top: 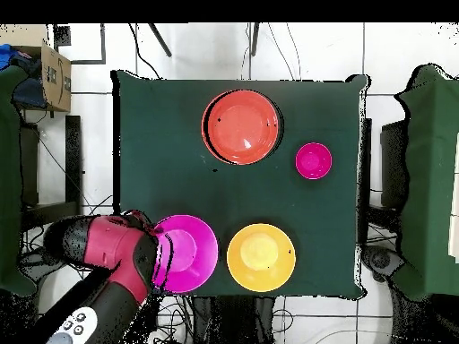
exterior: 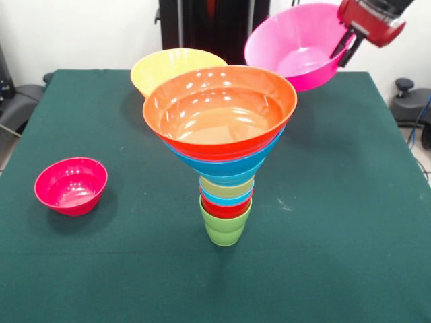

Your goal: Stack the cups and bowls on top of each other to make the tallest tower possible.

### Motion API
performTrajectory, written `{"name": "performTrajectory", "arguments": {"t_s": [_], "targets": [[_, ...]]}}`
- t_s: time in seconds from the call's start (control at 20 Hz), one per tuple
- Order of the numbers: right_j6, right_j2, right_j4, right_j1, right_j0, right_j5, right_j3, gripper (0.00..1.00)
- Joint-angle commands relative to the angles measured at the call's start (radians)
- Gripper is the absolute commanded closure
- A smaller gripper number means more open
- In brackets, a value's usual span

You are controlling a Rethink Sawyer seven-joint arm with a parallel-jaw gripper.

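Carrying large glossy pink plastic bowl (exterior: pixel 296 44), gripper (exterior: pixel 347 46) pinching its rim | I'd centre over tower's (exterior: pixel 225 151) wide red-orange bowl (exterior: pixel 219 108) | lower slow, keep lvl.

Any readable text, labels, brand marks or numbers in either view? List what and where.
None readable.
Cardboard box beside the table, overhead view: dark print marks on its side, too small to read.
Red and black robot arm, glossy plastic bowls such as the large pink one, the multicoloured tower and the green table cloth: no text visible.
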Motion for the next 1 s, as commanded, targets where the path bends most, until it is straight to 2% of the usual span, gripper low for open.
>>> {"name": "performTrajectory", "arguments": {"t_s": [0.05, 0.5, 1.0], "targets": [[0.256, -0.009, -0.033, -0.015, -0.026, 0.174, -0.156, 1.00], [0.232, -0.059, -0.077, -0.058, -0.064, 0.361, -0.255, 1.00], [0.214, -0.130, -0.128, -0.056, -0.113, 0.544, -0.403, 1.00]]}}
